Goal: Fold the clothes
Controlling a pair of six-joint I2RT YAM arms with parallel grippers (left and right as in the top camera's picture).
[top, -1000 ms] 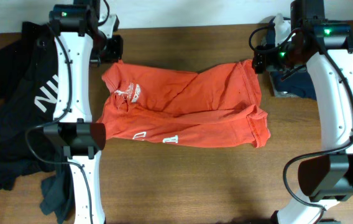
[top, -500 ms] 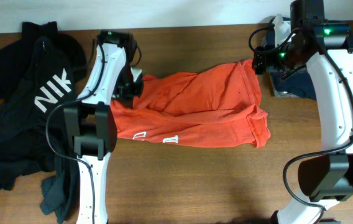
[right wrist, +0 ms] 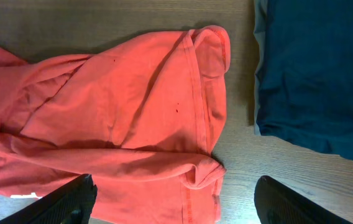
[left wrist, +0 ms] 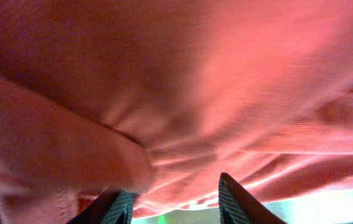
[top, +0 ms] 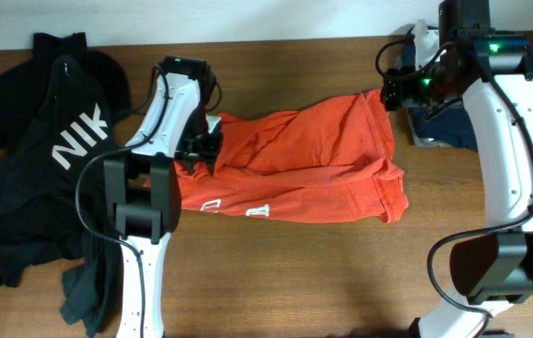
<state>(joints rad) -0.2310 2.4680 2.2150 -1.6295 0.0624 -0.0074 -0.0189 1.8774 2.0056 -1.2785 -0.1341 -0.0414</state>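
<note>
A red shirt with white print lies crumpled across the middle of the wooden table. My left gripper is at the shirt's left end, opening to let go of the fold of cloth it laid over the body of the shirt. In the left wrist view the red shirt fills the frame, bunched between the fingers. My right gripper is open and empty, above the shirt's upper right corner. The right wrist view shows the shirt's right hem between its wide-apart fingers.
A pile of black clothes with white lettering lies at the left of the table. A folded navy garment sits at the back right, also in the right wrist view. Bare wood lies in front of the shirt.
My left gripper came from the far left corner onto the shirt's left end and moved down toward the front, folding the collar side inward. The right arm has not moved.
</note>
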